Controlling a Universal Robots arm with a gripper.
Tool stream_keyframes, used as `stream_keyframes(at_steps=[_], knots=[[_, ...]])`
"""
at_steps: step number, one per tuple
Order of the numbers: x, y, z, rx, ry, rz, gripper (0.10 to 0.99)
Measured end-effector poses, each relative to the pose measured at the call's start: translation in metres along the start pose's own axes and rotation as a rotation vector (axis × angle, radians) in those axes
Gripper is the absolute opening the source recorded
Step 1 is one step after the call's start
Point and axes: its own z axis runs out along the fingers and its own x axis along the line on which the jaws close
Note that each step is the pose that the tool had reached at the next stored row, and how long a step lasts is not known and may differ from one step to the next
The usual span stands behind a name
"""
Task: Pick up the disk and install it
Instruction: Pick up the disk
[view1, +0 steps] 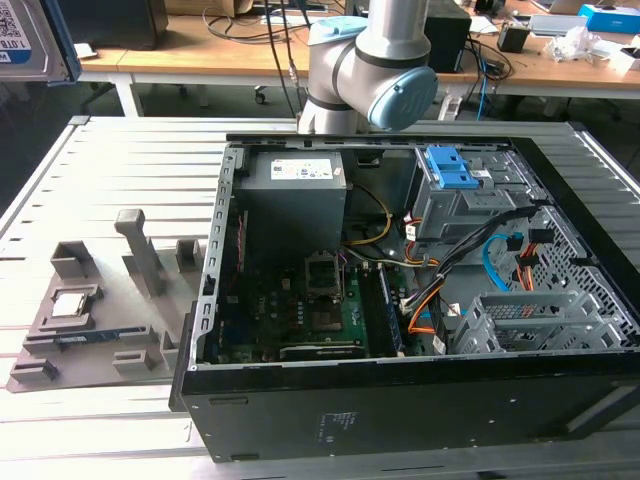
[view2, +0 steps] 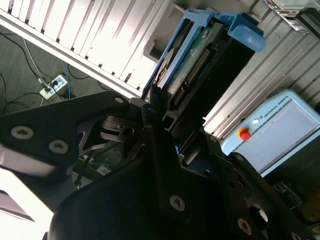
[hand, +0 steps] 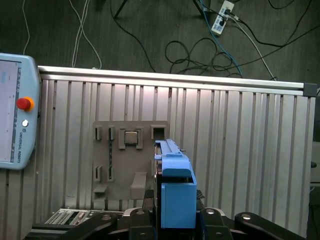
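- Pinching the disk (hand: 177, 185), the gripper (hand: 176, 215) clamps both its flanks
- Disk's long axis points straight out from the gripper, toward the grey tray (hand: 115, 170)

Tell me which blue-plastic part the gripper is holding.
The blue-railed disk, clamped in the gripper above the slatted table; the other blue bracket sits inside the open computer case.

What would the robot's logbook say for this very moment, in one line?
gripper: shut on disk | disk: held in the air above grey tray | computer case: open, disk not yet installed
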Motion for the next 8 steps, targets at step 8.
stream_keyframes(at_steps=[8], knots=[[0.0005,-0.0088,-0.0001,0.0,0.0004,0.0,0.369]])
